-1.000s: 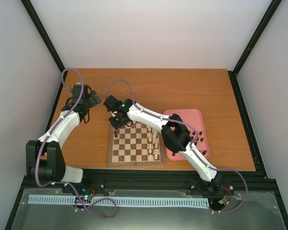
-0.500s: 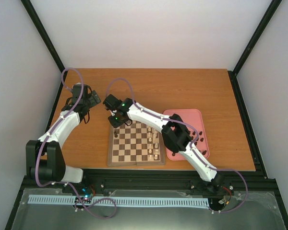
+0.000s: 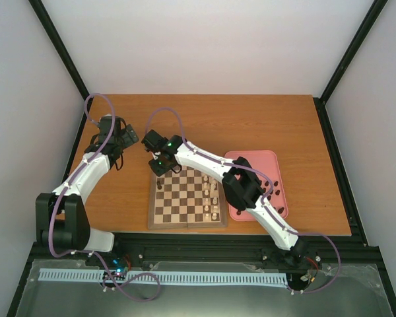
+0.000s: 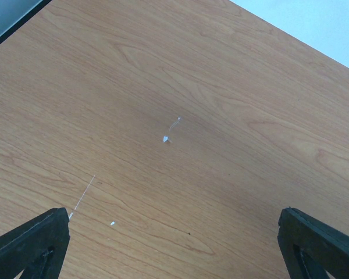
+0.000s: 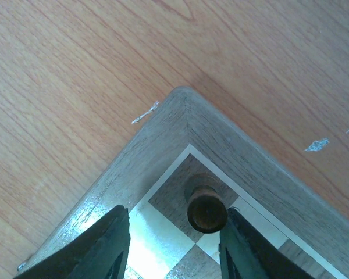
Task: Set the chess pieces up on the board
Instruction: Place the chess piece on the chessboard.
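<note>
While the right gripper (image 5: 174,224) hangs part-open over the far-left corner of the board (image 5: 163,145), a dark piece (image 5: 206,207) stands ungripped on that corner square. Left of the board, the left gripper (image 4: 173,218) gapes wide.

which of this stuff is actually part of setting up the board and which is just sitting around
Part of the job:
- board
- dark piece on its corner square
- dark pieces waiting in the pink tray

Just there:
- the pink tray itself
- cream-white pieces standing on the board
- scuff marks on the table
</note>
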`<act>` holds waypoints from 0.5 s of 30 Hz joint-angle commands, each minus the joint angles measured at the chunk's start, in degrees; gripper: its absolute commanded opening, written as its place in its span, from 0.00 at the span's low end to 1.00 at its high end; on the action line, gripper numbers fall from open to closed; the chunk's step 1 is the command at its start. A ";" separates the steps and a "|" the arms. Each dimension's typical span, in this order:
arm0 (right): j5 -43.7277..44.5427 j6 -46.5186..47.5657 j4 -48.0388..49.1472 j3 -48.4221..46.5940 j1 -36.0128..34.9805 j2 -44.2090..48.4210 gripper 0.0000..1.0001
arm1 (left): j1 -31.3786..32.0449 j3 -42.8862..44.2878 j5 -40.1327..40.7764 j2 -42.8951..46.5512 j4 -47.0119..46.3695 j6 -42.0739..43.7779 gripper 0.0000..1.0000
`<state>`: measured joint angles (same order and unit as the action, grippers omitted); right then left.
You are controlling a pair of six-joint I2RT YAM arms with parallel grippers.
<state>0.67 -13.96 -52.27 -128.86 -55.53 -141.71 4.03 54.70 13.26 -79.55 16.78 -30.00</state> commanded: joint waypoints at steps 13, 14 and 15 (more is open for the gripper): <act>4.88 2.12 2.39 2.26 -0.19 9.46 0.65 | 0.36 2.10 0.46 -0.42 -0.04 0.00 1.00; 5.85 2.24 3.07 3.25 -0.19 10.72 0.66 | 0.28 2.08 0.64 -0.31 -0.01 0.03 1.00; 6.75 2.37 3.90 5.58 -0.15 12.33 0.68 | 0.29 2.08 0.83 -0.20 0.01 0.07 1.00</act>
<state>3.68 -12.60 -51.37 -126.91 -55.53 -136.73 4.03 54.70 13.32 -80.01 16.80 -30.00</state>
